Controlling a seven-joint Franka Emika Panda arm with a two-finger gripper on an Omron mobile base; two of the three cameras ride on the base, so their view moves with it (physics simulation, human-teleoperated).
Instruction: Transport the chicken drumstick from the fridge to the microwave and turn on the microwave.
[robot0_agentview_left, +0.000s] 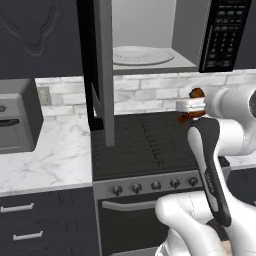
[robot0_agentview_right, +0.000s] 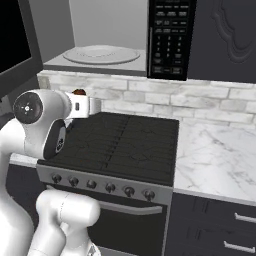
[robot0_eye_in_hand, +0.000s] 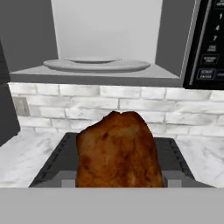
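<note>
The hand (robot0_agentview_left: 192, 106) is clamped on the chicken drumstick (robot0_eye_in_hand: 116, 151) above the stove (robot0_agentview_left: 145, 142), so it should rise level and clear the sill of the open microwave (robot0_agentview_left: 150, 64) before reaching the plate (robot0_agentview_left: 142, 55).

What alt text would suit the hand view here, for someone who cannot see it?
A browned chicken drumstick, held in the gripper, fills the lower centre of the frame. Beyond and above it, the microwave stands open with its white round plate bare, over a brick backsplash and a black stove.

open microwave (robot0_agentview_right: 107, 37), stove (robot0_agentview_right: 120, 145), drumstick (robot0_agentview_right: 78, 92)
</note>
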